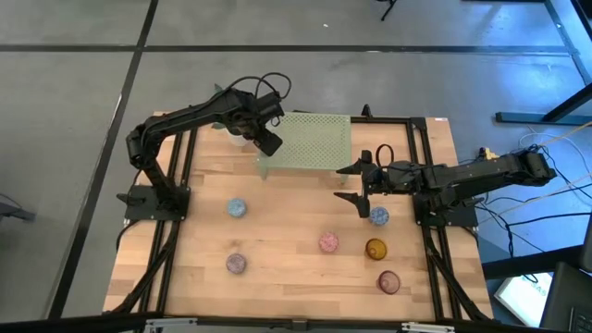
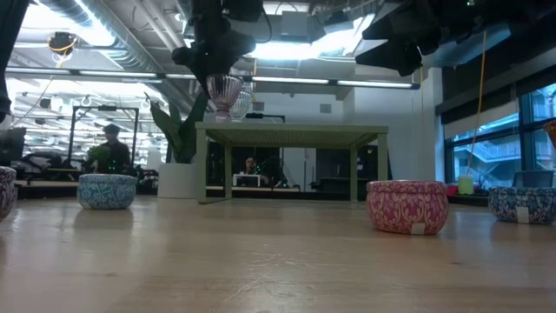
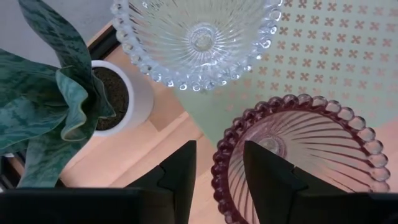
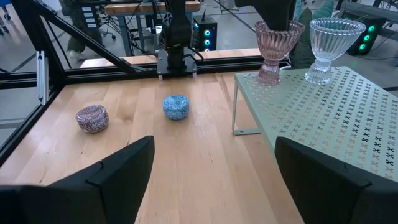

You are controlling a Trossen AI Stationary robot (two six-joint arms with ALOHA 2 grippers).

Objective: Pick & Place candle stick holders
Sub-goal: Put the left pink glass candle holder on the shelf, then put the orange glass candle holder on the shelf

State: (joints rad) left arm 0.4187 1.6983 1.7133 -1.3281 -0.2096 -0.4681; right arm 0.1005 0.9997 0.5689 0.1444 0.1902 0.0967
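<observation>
A mauve ribbed glass holder point(image 3: 305, 149) and a clear one point(image 3: 196, 37) stand upright on their feet at the left corner of the pale green perforated stand point(image 1: 314, 143). My left gripper point(image 1: 264, 139) hangs over the mauve glass, pointing down and open, with the rim between its fingers. Several small round holders rest on the wooden table: blue point(image 1: 237, 208), speckled mauve point(image 1: 236, 264), pink point(image 1: 328, 242), blue point(image 1: 378, 215), amber point(image 1: 376, 249) and dark red point(image 1: 388, 281). My right gripper point(image 1: 354, 185) waits open above the table, beside the right-hand blue one, holding nothing. My left gripper comes from above and straddles the mauve glass's beaded rim point(image 3: 221, 165), one finger inside the bowl point(image 3: 267, 171) and one outside point(image 3: 177, 174). A gap shows beside the outer finger; whether the inner finger touches the rim, I cannot tell. The glass stands upright on the stand.
A potted plant with spiky leaves point(image 3: 43, 93) stands just off the stand's left corner, close to my left gripper. A black frame point(image 1: 176, 185) borders the table. Bare wood lies between the two groups of holders at the table's middle.
</observation>
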